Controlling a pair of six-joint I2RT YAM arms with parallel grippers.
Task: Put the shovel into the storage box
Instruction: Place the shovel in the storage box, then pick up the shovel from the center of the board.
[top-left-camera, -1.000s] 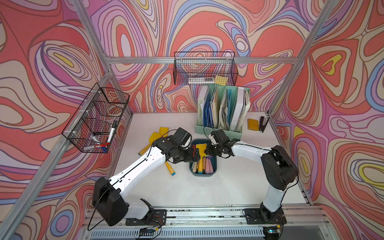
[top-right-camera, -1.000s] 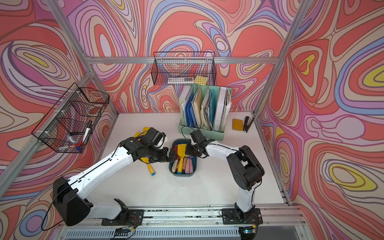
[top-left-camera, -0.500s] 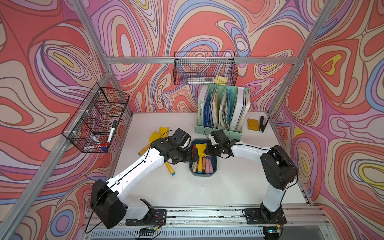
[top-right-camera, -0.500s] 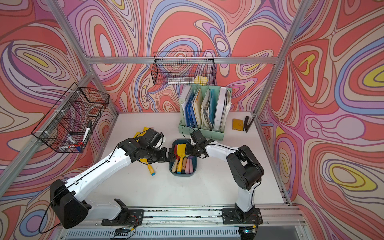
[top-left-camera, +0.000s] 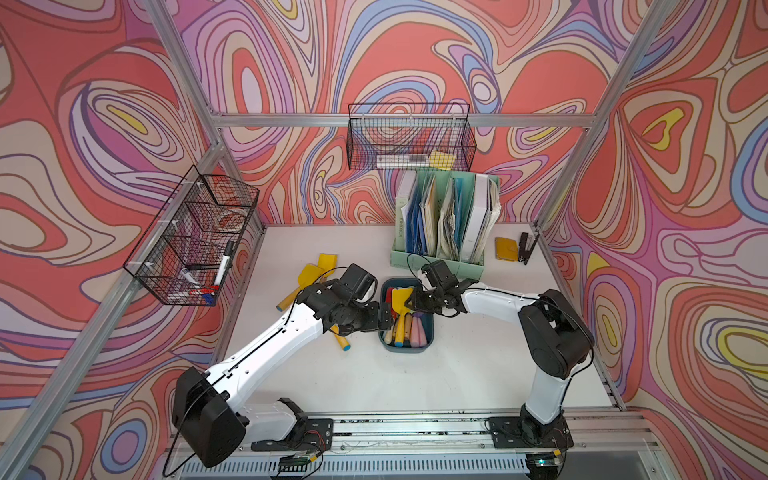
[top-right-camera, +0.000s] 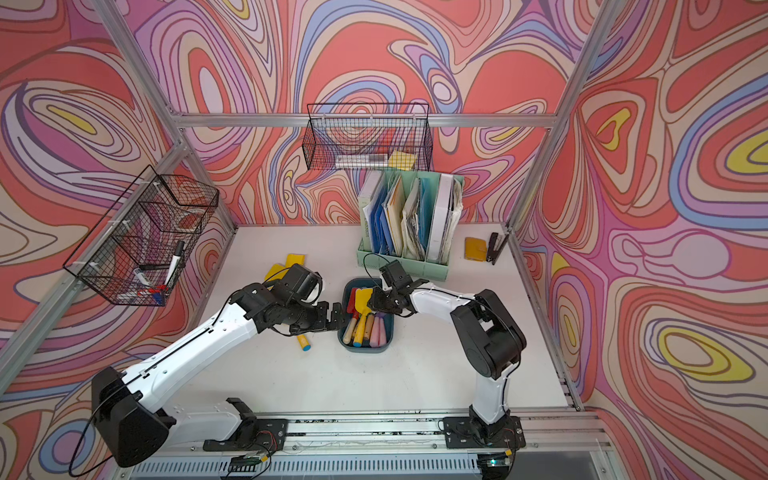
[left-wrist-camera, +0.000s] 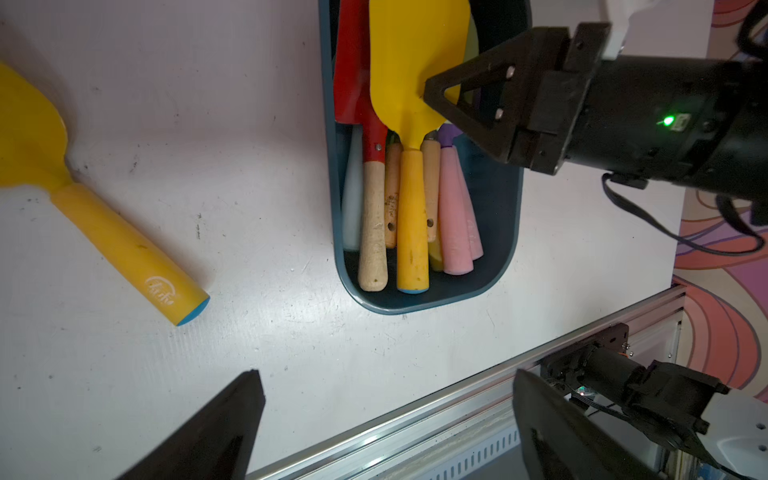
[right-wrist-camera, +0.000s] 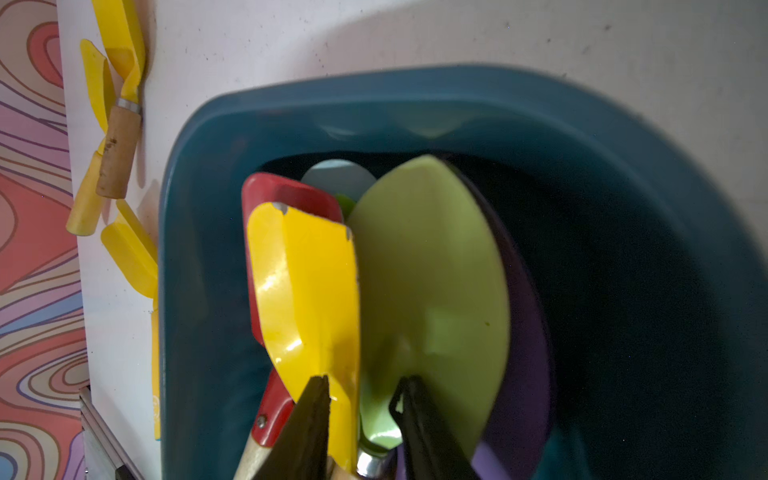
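While its fingers stand a little apart, the right gripper (right-wrist-camera: 363, 380) hangs over one end of the storage box (left-wrist-camera: 415, 305). One edge of the blade of the yellow shovel (left-wrist-camera: 411, 187) is in the gap between them, not squeezed. This shovel lies inside the box, on top of the red shovel (left-wrist-camera: 351, 62) and others, with its long axis along the length of the box. Its blade points to the box end near the file organiser (top-left-camera: 436, 266), and its handle to the opposite end. The left gripper (left-wrist-camera: 386, 374), spread wide and holding nothing, is just beside the box. A loose shovel (left-wrist-camera: 124, 245) lies on the table outside the box.
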